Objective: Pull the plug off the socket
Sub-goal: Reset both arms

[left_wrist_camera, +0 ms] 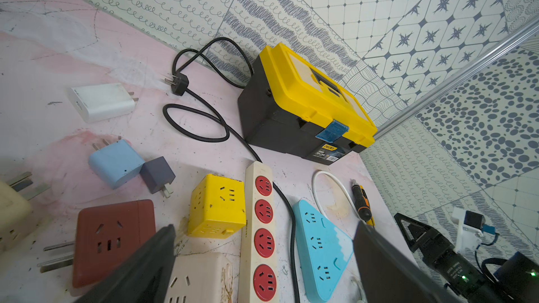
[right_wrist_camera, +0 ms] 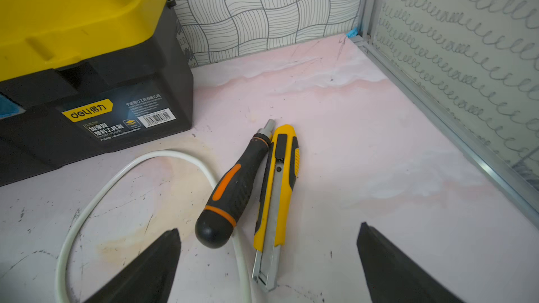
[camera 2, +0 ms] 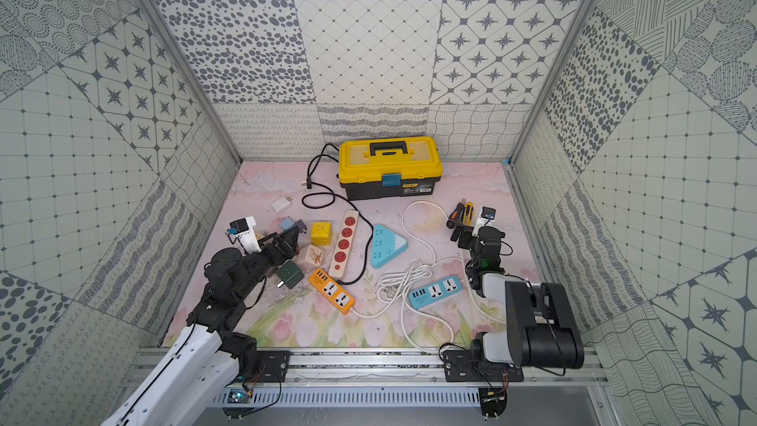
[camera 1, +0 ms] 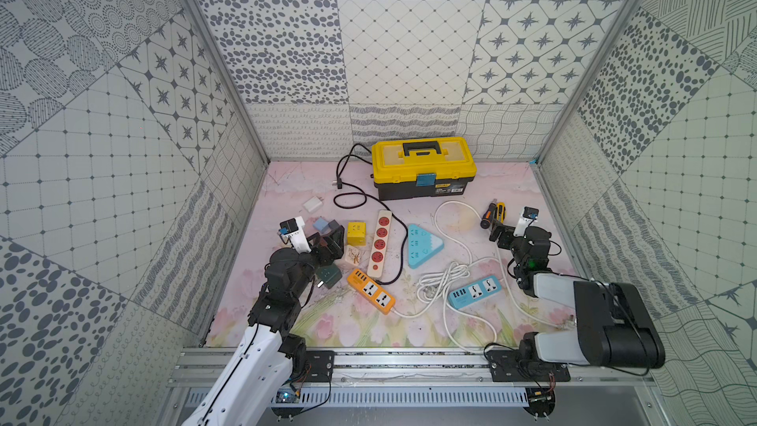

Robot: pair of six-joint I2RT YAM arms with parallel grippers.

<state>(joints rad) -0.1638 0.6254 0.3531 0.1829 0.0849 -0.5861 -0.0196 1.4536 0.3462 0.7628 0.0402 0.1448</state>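
Note:
A beige power strip with red sockets (camera 1: 379, 245) (left_wrist_camera: 261, 228) lies mid-table, and every socket on it that shows is empty. Its black cord runs back to a black plug (camera 1: 339, 184) (left_wrist_camera: 178, 83) lying loose on the table near the toolbox. My left gripper (camera 1: 327, 239) (left_wrist_camera: 265, 227) stands open just left of the strip, above a brown adapter (left_wrist_camera: 112, 240) and a beige cube socket (camera 1: 353, 256). At the right, my right gripper (camera 1: 497, 235) (right_wrist_camera: 269, 228) is open and holds nothing, close to a screwdriver (right_wrist_camera: 233, 188) and a utility knife (right_wrist_camera: 277, 193).
A yellow toolbox (camera 1: 424, 168) stands at the back. Around the strip lie a yellow cube socket (camera 1: 356, 233), a blue triangular socket (camera 1: 424, 245), an orange strip (camera 1: 370, 290), a blue strip (camera 1: 475, 290), coiled white cable (camera 1: 444, 280), a dark green adapter (camera 1: 329, 276) and small chargers (left_wrist_camera: 115, 163).

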